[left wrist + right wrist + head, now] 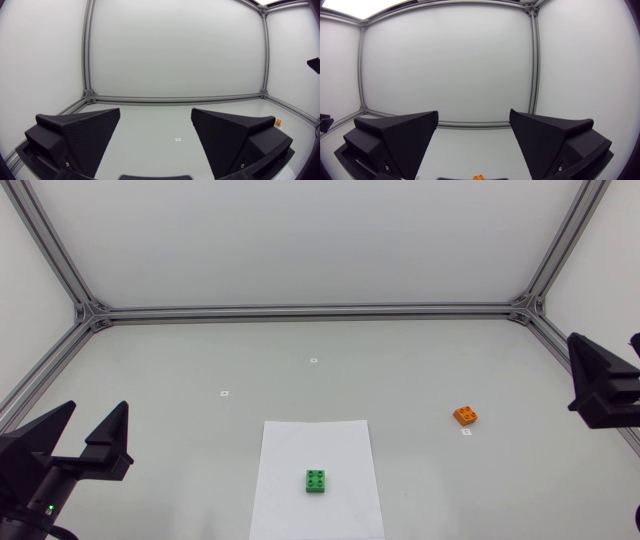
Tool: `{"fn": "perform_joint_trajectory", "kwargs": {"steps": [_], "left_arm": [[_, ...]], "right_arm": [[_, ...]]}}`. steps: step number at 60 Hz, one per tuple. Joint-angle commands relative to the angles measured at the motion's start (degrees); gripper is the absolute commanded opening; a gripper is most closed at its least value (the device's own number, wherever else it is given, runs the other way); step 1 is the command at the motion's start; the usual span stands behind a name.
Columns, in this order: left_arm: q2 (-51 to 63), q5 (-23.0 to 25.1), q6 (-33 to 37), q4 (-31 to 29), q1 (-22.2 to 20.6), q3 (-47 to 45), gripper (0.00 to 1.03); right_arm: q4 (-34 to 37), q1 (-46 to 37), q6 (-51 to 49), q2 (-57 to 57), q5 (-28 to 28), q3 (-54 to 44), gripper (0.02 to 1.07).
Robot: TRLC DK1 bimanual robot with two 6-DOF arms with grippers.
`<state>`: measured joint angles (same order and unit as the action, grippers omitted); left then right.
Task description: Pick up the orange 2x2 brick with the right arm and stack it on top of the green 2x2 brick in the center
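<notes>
The small orange plastic brick (479,176) lies low ahead of my right fingers (405,135), centred between them. They stand open, empty.

I can read no text or number anywhere. Three white tags (314,360) lie on the table (420,370), one just at 6 o'clock of the orange brick (465,416); their marks are too small to tell.
</notes>
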<state>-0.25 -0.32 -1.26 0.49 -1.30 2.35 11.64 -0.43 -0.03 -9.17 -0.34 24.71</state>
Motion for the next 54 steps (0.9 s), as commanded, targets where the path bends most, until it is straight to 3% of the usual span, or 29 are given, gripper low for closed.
{"fn": "perform_joint_trajectory", "kwargs": {"steps": [1, 20, 30, 40, 54], "left_arm": [[-0.5, 0.2, 0.7, -0.8, 0.2, -2.3, 0.99], [-0.5, 0.3, 0.7, -0.8, 0.2, -2.3, 0.99], [-0.5, 0.2, 0.7, -0.8, 0.2, -2.3, 0.99], [-0.5, 0.2, 0.7, -0.8, 0.2, -2.3, 0.99], [-0.5, 0.2, 0.7, -0.8, 0.2, -2.3, 0.99]], "right_arm": [[1.6, 0.3, 1.0, -5.7, 0.1, 4.2, 1.03], [16.0, -1.0, -0.2, -27.5, -1.3, 20.6, 1.02], [25.6, -2.1, -7.4, -38.0, -1.3, 28.3, 1.02], [32.7, -2.7, -21.9, -46.8, -1.3, 32.7, 1.02], [35.4, -4.8, -24.9, -57.7, -4.0, 35.2, 1.02]]}}
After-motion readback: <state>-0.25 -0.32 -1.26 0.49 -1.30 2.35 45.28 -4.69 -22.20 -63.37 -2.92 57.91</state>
